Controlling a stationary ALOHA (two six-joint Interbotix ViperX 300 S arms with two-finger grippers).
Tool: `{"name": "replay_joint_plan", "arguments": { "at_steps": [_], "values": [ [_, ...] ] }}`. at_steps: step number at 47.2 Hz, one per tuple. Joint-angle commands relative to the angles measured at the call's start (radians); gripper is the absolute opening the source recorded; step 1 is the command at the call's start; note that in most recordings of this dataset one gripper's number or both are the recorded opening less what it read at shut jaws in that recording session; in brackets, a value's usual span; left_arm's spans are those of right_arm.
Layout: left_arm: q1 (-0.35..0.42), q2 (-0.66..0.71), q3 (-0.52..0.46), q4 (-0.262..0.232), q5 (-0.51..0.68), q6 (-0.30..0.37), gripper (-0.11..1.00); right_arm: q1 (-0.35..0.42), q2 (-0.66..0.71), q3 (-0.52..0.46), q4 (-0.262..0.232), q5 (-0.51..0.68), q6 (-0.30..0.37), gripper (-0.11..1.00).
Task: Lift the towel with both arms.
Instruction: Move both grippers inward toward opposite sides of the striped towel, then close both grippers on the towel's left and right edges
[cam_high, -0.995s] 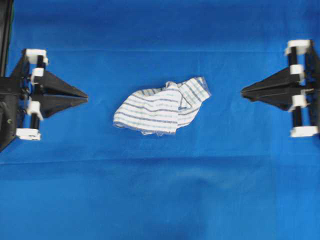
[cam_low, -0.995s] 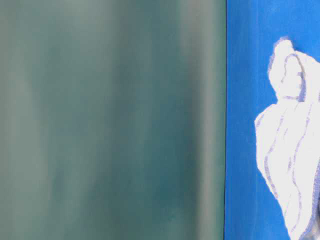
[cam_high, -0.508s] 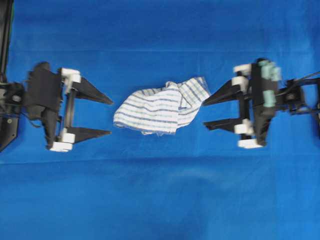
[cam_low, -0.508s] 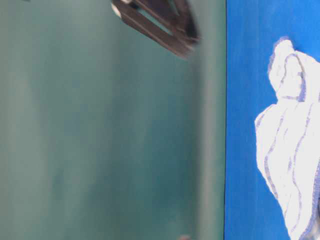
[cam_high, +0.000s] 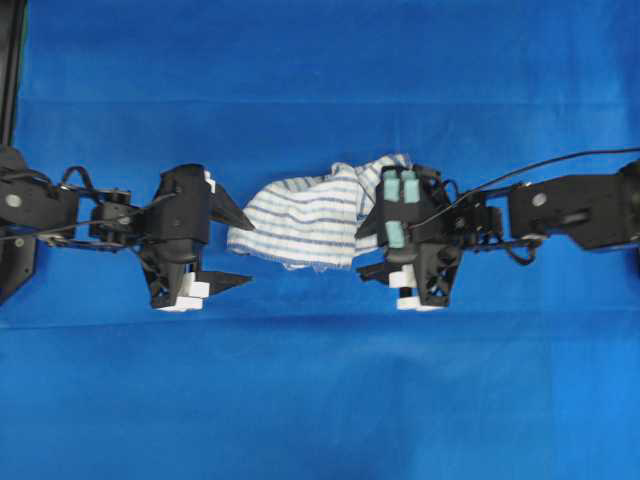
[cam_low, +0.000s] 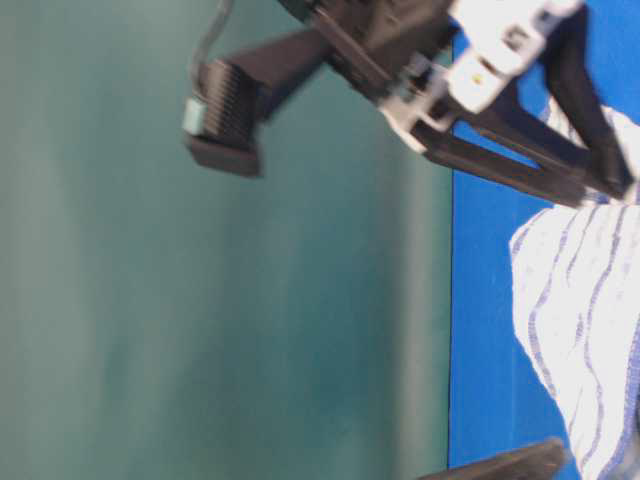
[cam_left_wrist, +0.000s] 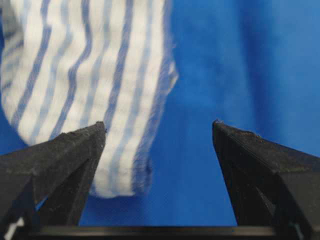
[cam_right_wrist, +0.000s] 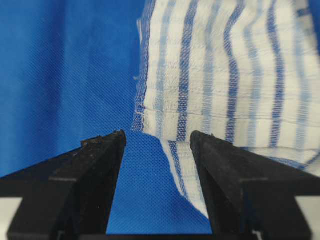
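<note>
Seemingly towel (cam_high: 305, 225) between left tool (cam_high: 238, 249), right tool (cam_high: 366, 250).

Counter (cam_high: 320, 400) being covered by a smooth blue cloth (cam_high: 450, 70), a crumpled white towel with blue stripes (cam_high: 305, 215) being carried directly on it near the middle, lying loosely bunched

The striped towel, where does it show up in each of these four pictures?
Overhead: towel at the middle, between the left gripper and the right gripper.
Table-level: along the right edge.
Left wrist: upper left, one edge behind the left-hand finger.
Right wrist: upper right, above the finger tips.
Shared landmark: the blue cloth under it.
</note>
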Motion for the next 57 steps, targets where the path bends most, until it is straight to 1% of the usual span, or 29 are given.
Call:
{"name": "replay_joint_plan", "arguments": {
  "at_steps": [1, 11, 19, 22, 25, 28, 30, 32, 34, 36, 37, 39, 49, 53, 57],
  "values": [
    [0.014, 0.032, -0.020, -0.002, -0.028, 0.002, 0.83, 0.003, 0.020, -0.037, 0.003, -0.006, 0.003, 0.61],
    [0.018, 0.092, -0.031, -0.002, -0.055, 0.002, 0.82, -0.009, 0.081, -0.060, 0.005, -0.006, 0.005, 0.61],
    [0.018, 0.107, -0.043, -0.002, -0.051, 0.003, 0.78, -0.015, 0.091, -0.058, 0.005, -0.006, 0.005, 0.60],
    [0.025, 0.109, -0.048, -0.002, -0.044, 0.005, 0.74, -0.017, 0.091, -0.058, 0.005, -0.006, 0.003, 0.59],
    [0.031, 0.110, -0.052, -0.002, -0.034, 0.005, 0.64, -0.018, 0.091, -0.058, 0.005, -0.006, 0.003, 0.57],
    [0.041, 0.110, -0.055, -0.002, -0.017, 0.005, 0.50, -0.025, 0.091, -0.058, 0.005, -0.006, 0.003, 0.50],
    [0.049, 0.110, -0.057, -0.003, -0.005, 0.005, 0.40, -0.031, 0.091, -0.060, 0.005, -0.005, 0.003, 0.42],
    [0.052, 0.110, -0.058, -0.002, 0.006, 0.005, 0.29, -0.034, 0.091, -0.060, 0.005, -0.003, 0.003, 0.32],
    [0.054, 0.110, -0.060, -0.003, 0.014, 0.003, 0.20, -0.038, 0.091, -0.060, 0.005, -0.002, 0.003, 0.17],
    [0.054, 0.110, -0.063, -0.002, 0.017, 0.005, 0.11, -0.041, 0.089, -0.061, 0.005, -0.002, 0.003, 0.06],
    [0.054, 0.110, -0.063, -0.003, 0.018, 0.003, 0.07, -0.041, 0.091, -0.060, 0.005, -0.003, 0.003, 0.03],
    [0.054, 0.110, -0.066, -0.002, 0.018, 0.003, 0.03, -0.043, 0.089, -0.061, 0.006, -0.003, 0.003, 0.03],
    [0.054, 0.074, -0.069, -0.002, 0.038, 0.002, 0.02, -0.046, 0.054, -0.061, 0.005, -0.003, 0.003, 0.03],
    [0.054, 0.037, -0.074, -0.003, 0.072, 0.000, 0.02, -0.046, 0.015, -0.061, 0.005, 0.003, 0.003, 0.03],
    [0.054, -0.020, -0.089, -0.003, 0.135, -0.011, 0.02, -0.046, -0.028, -0.063, 0.005, 0.017, 0.002, 0.03]
  ]
}}
